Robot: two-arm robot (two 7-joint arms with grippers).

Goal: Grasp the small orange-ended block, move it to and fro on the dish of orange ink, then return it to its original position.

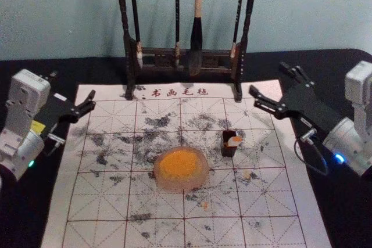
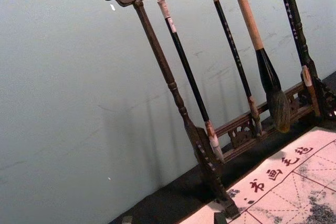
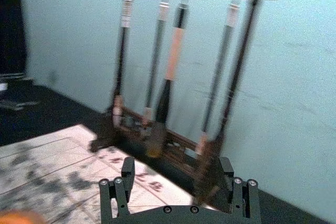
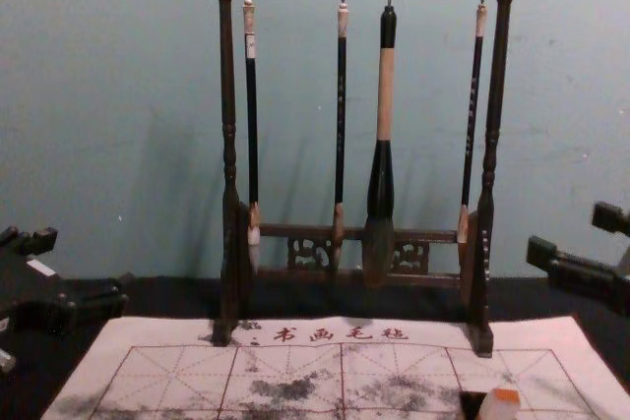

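Item: dish, translucent, sitting nearest on the printed mat, with orange ink pooling inside. Hazard: too hard or too wide a rubbing stroke could be sliding the dish or smearing ink over its rim.

Item: small block, pale, orange-ended, resting just beyond the dish and to its right, at the dark holder; whether it is sitting inside or leaning against it, one cannot tell. Hazard: with block and holder crowding together, an off-centre pinch could be catching both, tipping the holder or twisting the block. A shallow grip could be letting it pivot during rubbing; returning it askew could be toppling the pair.

Item: right end effector, hanging above the mat's far right corner, fingers spreading wide, pinching nothing. Hazard: its approach is needing to come back and inward; a low path could be brushing the holder.

Item: left end effector, idling at the mat's far left, fingers spreading apart.

Item: rack, standing farthest, with brushes hanging. Hazard: a wide swing of the right arm could be clipping its foot and setting them swaying.
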